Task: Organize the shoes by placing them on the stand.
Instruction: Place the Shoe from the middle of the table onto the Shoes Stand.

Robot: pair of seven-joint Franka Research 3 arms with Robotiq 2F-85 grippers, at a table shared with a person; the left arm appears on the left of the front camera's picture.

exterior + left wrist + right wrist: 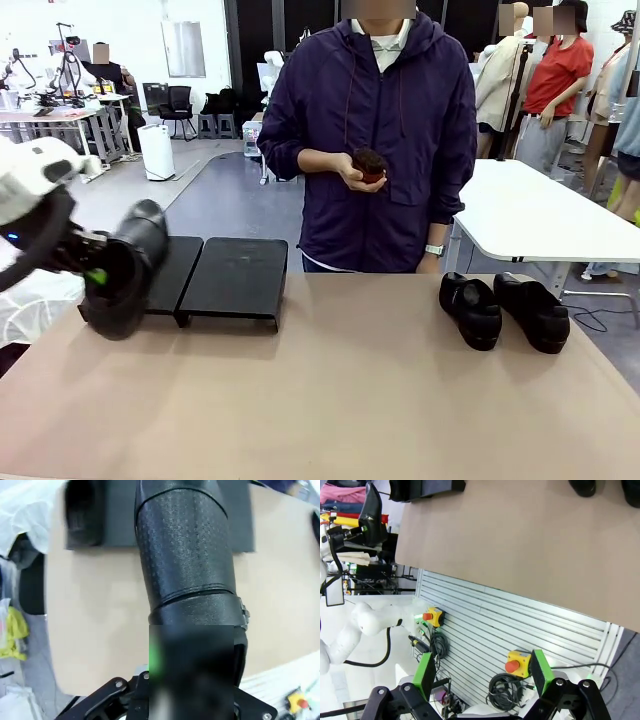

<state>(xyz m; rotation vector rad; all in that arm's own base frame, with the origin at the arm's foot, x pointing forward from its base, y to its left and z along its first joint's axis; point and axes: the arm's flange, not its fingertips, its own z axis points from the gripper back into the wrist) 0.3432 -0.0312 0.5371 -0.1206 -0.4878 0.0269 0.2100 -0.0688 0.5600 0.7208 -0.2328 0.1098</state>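
Observation:
My left gripper (95, 272) is shut on a black shoe (128, 265) and holds it tilted above the table's left end, just in front of the stand's left platform. In the left wrist view this shoe (185, 555) stretches away from the fingers over the stand (120, 527). A dark shape like another shoe (84, 510) lies on the stand's far end. The low black stand (235, 275) sits at the left back of the table. Two more shoes (470, 310) (532, 312) rest side by side at the right. My right gripper (482, 672) is open, beyond the table's near edge.
A person in a purple hooded jacket stands at the far side, holding a small brown round object (370, 163) in one hand. The tan table (340, 400) is bare across its middle and front. Red stop buttons (512, 666) and cables lie on the slatted panel beside the table.

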